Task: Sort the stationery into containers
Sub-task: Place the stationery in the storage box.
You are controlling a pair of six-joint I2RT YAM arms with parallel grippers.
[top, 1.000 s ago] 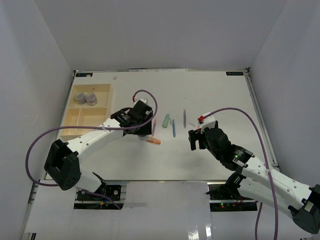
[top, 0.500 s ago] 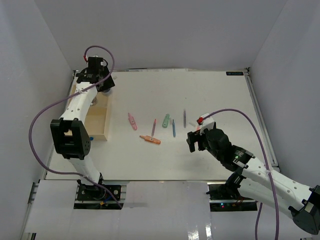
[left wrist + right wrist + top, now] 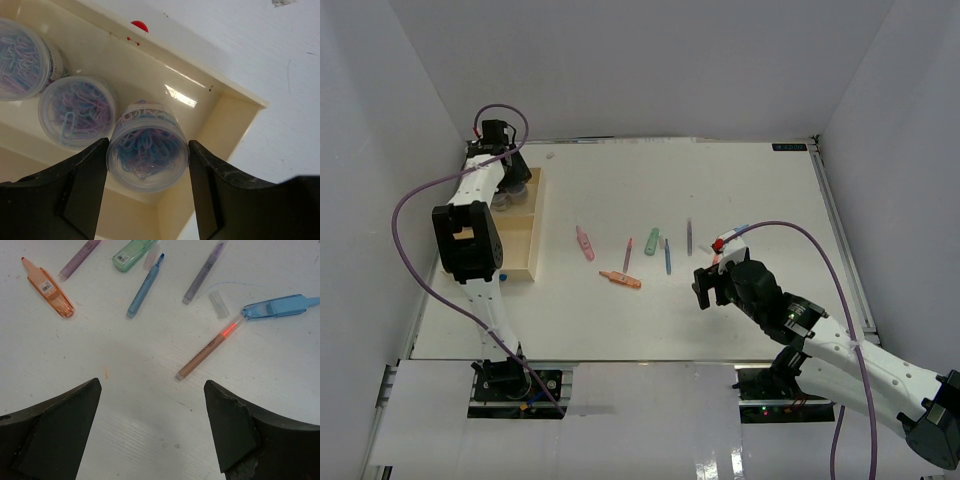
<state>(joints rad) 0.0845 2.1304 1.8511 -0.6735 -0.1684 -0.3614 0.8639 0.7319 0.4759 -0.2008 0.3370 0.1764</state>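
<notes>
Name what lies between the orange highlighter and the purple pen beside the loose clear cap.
The blue pen, slanted and touching neither, lies between the orange highlighter and that purple pen; the right wrist view shows it best.

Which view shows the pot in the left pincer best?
Left wrist: the pot fills the frame between the left pincer's fingers, paper clips visible inside. The top view shows it only small and in part; the right wrist view misses it.
</notes>
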